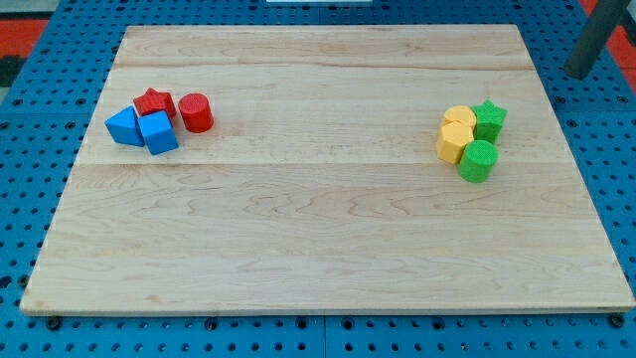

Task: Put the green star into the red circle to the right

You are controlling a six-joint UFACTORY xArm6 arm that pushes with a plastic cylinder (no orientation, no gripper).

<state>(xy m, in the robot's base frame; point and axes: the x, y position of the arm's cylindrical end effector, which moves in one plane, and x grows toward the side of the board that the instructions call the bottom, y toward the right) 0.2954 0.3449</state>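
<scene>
Green star (489, 119), right cluster, looks light, rigid, slides easily; push its right side toward red circle (196, 112); no pincer visible.

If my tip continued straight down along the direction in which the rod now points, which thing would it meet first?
The rod enters at the view's top right; my tip itself does not show clearly. Its slant runs down toward the view's left, but depth is unclear, so I can't tell which thing would come first.

You get one view | high, angled down from the board's (318, 249) bottom edge | whole board framed
</scene>
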